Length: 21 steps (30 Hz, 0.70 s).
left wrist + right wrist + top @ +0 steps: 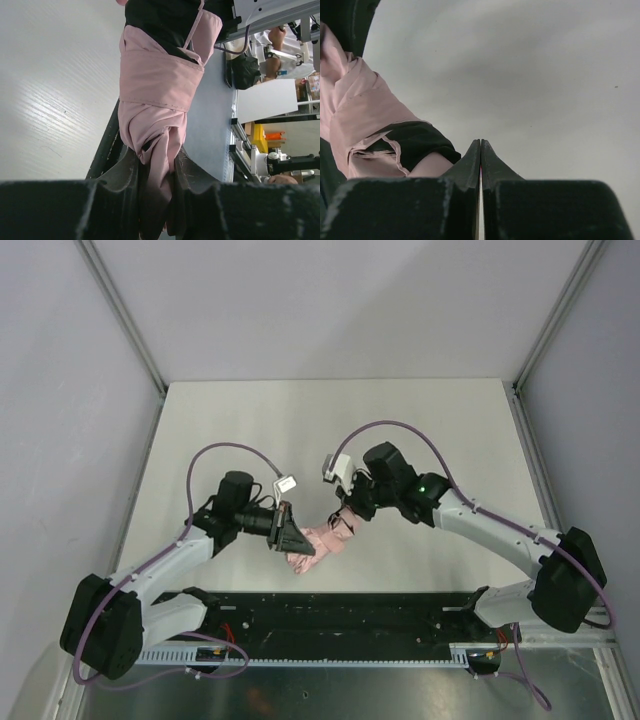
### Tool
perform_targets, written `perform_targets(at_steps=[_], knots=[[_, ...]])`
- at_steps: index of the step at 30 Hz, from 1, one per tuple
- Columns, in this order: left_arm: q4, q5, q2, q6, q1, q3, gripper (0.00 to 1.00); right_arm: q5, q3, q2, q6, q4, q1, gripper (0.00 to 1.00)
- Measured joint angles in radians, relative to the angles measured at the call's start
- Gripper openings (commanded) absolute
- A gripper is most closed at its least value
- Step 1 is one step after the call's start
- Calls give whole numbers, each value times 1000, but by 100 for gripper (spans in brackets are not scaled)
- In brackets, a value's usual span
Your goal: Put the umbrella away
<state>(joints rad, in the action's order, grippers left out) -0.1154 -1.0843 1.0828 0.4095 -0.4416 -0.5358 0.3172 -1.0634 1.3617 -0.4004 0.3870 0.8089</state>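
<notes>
**Two robot arms meet over a folded pink umbrella near the front of a white table**

Seen from above, the umbrella [318, 540] is a small, crumpled bundle of pale pink cloth. It sits toward six o'clock from the middle of the table [400, 430], just short of a black rail [340, 615] that runs along the table's near edge. The bundle slants, with one end toward seven o'clock and the other toward one o'clock.

The left gripper [293, 537] reaches the bundle from its nine o'clock side. In the left wrist view, its two dark fingers [122, 172] pinch the pink cloth [155, 85] between them, with folds bunched in the gap. The cloth runs away from the gripper toward twelve o'clock in that view and ends in a dark patch [165, 20] crossed by a thin pink strap [192, 30]. The white table [50, 100] fills that picture's nine o'clock side.

The right gripper [343, 521] comes in from two o'clock and meets the bundle's upper end. In the right wrist view its fingertips [480, 145] are pressed tightly together. Only a hairline gap shows between them, and whether anything is caught there cannot be told. The umbrella [360, 110] lies at nine o'clock from those fingertips, just beside them, with a dark band [417, 142] wrapped over the pink folds.

Purple cables [215, 450] arch over both arms.
</notes>
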Motion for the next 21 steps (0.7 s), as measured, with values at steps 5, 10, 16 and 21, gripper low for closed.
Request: perform_targets(at_steps=[5,10,16,21], knots=[[-44,4,-1,2,-3,-1,0,-77,10,12,88,-6,50,0],[-88,23,-4,9,-5,-1,0,-134,16,37,215,-27,60,26],[-20,152,24,36,-5,-24,0,-257,23,-35,524,-12,-166,94],[63,316,111,117,11,-37,0,-294,23,-207,691,53,-484,99]])
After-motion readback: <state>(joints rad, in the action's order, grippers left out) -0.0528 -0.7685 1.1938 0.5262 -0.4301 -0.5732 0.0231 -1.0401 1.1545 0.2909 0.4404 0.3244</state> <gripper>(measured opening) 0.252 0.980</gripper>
